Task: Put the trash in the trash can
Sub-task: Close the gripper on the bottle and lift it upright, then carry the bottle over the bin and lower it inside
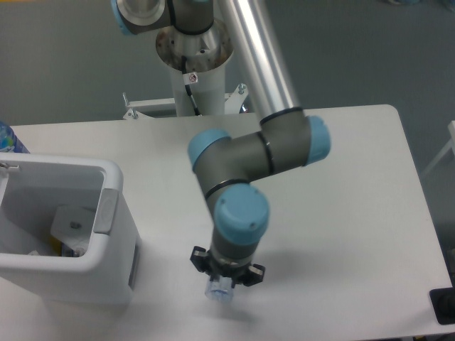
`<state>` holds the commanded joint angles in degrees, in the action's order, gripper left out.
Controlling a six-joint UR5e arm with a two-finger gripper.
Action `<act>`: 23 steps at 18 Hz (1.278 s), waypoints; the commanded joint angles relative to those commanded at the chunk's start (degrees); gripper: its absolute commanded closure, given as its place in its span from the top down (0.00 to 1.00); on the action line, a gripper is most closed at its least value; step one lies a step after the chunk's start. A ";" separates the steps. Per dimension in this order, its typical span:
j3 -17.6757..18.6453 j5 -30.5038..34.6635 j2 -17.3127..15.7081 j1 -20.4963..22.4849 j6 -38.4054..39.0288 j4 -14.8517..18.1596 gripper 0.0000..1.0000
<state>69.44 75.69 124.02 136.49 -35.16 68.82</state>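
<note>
Camera view: gripper (222, 285) closed on the crushed bottle (219, 290), lifted above the table (355, 213); carry step, next a swing left over the trash can (114, 213)

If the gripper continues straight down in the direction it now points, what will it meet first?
The gripper points down at the table. The clear bluish bottle showing below it would probably meet the tabletop first; depth is unclear.
</note>
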 joint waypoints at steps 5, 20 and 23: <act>-3.61 -12.12 -3.77 3.78 0.00 0.00 0.36; -6.42 -35.86 -11.87 5.46 5.53 -9.48 0.36; -6.42 -39.73 -12.84 5.37 7.03 -11.42 0.36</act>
<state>63.02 35.96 111.18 141.86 -28.13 57.40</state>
